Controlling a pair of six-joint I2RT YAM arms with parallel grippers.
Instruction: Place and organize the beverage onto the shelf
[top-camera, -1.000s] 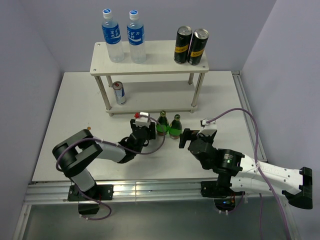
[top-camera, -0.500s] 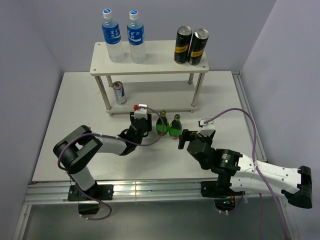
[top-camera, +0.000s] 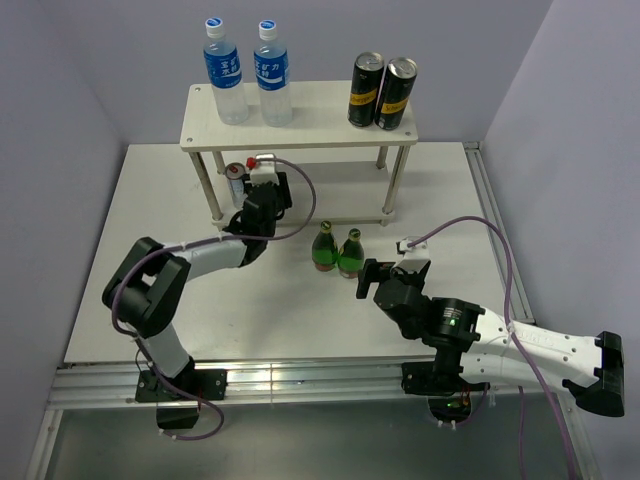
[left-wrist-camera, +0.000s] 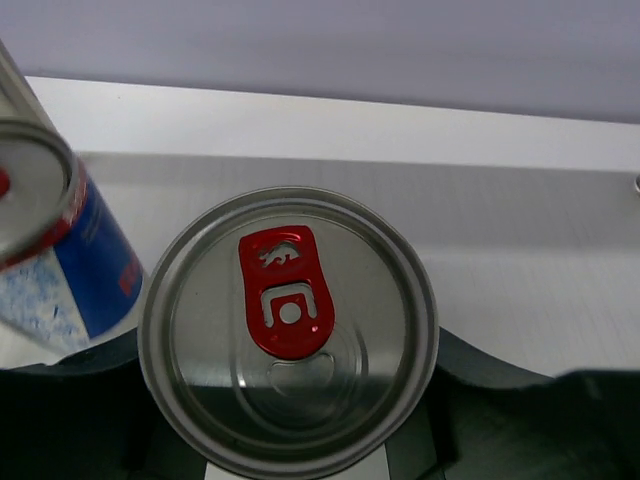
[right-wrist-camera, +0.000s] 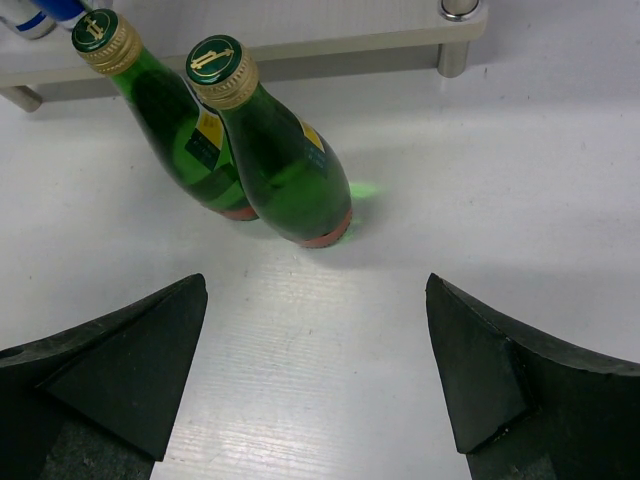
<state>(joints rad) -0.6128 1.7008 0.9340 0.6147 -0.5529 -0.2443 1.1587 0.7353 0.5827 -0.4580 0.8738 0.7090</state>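
Observation:
The shelf (top-camera: 310, 118) stands at the back. Its top board carries two water bottles (top-camera: 226, 75) and two black cans (top-camera: 380, 92). A blue-and-silver can (top-camera: 236, 182) stands on the lower tier at the left. My left gripper (top-camera: 264, 188) is at the lower tier beside it, shut on a silver can with a red tab (left-wrist-camera: 288, 330); the standing can (left-wrist-camera: 55, 250) shows just left of it. Two green bottles (top-camera: 337, 252) stand on the table before the shelf. My right gripper (top-camera: 373, 277) is open and empty just near of them (right-wrist-camera: 280, 160).
The shelf's front right leg (right-wrist-camera: 455, 40) stands beyond the bottles in the right wrist view. White table (top-camera: 150, 250) lies left of the arms; a raised rail (top-camera: 490, 210) runs along the table's right edge.
My left gripper has carried the red-tab can from beside the green bottles back and left to the shelf's lower tier. The right arm has barely moved.

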